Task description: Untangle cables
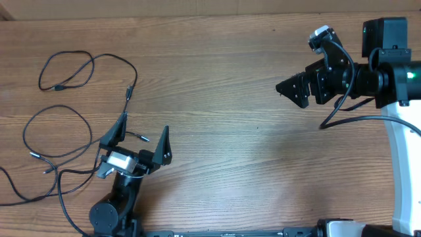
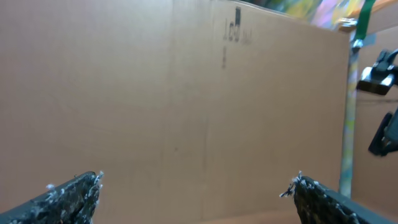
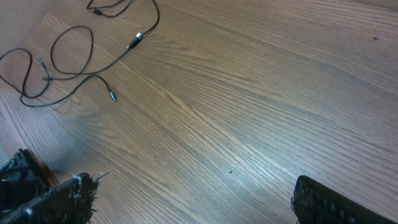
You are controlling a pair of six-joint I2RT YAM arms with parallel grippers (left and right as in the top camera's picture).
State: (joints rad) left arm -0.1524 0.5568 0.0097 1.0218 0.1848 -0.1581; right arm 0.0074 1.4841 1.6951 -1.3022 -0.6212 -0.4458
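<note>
Several thin black cables lie in loose loops on the left part of the wooden table. One loop is at the far left, with a plug at its end. They also show at the top left of the right wrist view. My left gripper is open and empty, raised over a cable end near the front. In the left wrist view its jaws frame only a cardboard wall. My right gripper is open and empty at the far right, well away from the cables, with its jaws over bare wood.
A brown cardboard wall stands behind the table. The right arm's thick black cord hangs over the table's right side beside its white base. The left arm's base sits at the front edge.
</note>
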